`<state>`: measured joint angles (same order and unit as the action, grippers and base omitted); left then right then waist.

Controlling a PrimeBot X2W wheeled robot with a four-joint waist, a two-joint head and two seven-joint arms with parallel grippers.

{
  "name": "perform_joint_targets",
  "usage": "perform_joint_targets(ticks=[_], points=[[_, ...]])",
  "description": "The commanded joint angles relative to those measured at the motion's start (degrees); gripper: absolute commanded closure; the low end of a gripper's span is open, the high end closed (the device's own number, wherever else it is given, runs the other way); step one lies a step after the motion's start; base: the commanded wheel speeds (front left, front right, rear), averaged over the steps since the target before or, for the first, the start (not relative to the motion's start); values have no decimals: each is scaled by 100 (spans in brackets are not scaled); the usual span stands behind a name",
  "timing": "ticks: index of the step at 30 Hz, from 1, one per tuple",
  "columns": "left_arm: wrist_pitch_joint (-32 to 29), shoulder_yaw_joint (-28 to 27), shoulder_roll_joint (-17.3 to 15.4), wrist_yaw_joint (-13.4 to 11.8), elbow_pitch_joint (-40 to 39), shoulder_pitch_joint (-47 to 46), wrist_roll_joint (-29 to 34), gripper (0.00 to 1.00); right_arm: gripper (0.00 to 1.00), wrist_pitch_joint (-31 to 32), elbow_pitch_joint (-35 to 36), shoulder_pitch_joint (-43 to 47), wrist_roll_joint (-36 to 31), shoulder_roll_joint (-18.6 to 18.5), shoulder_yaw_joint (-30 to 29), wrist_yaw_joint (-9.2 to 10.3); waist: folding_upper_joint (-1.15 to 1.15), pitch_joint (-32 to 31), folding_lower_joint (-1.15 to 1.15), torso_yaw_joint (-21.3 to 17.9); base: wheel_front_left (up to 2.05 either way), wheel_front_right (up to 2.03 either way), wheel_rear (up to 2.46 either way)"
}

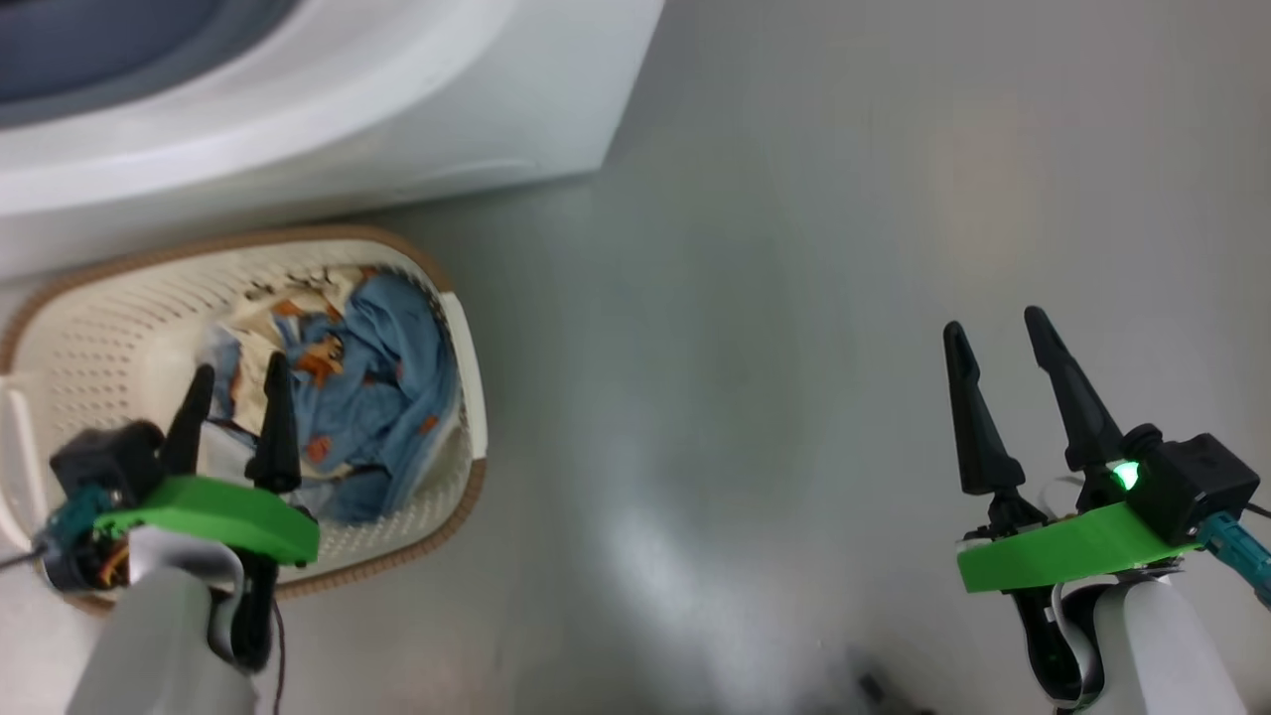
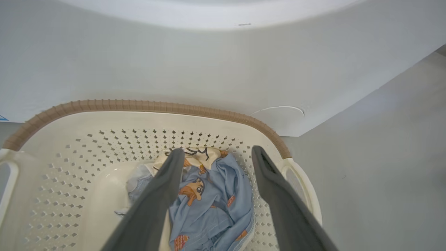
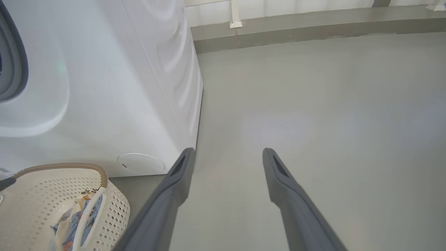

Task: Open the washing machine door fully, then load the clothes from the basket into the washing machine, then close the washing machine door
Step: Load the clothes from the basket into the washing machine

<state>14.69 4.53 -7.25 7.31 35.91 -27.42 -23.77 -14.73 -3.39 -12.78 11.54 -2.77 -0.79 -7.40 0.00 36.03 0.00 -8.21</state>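
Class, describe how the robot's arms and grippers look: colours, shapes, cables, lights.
The left gripper and right gripper match: two long, tapering dark fingers on a bright green bracket, a black camera block beside, a teal plug with cable, and a pale forearm. A green light glows on the right one.

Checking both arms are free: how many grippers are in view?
2. The left gripper hangs open above the clothes in the basket; the right gripper is open over the floor, holding nothing.
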Motion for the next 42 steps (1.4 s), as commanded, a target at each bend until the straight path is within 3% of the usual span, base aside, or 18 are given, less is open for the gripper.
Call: perform_joint_targets(ticks=[1, 11, 24, 42], points=[[30, 92, -328, 16, 249, -231, -159, 0, 0, -27, 182, -5, 117, -10, 126, -9, 0, 651, 0, -207, 0, 0, 0], [-189, 1017, -865, 17, 1188, -1150, -807, 0, 0, -27, 319, -126, 230, -10, 166, -9, 0, 1269, 0, -269, 0, 0, 0], [-674, 1860, -1166, 17, 2121, -2086, -1529, 0, 0, -27, 481, -112, 222, -10, 161, -9, 0, 1773, 0, -292, 0, 0, 0], [-1154, 2772, -1171, 17, 3014, -2989, -1481, 0, 0, -27, 679, 230, 202, -10, 84, -9, 0, 2033, 0, -257, 0, 0, 0]])
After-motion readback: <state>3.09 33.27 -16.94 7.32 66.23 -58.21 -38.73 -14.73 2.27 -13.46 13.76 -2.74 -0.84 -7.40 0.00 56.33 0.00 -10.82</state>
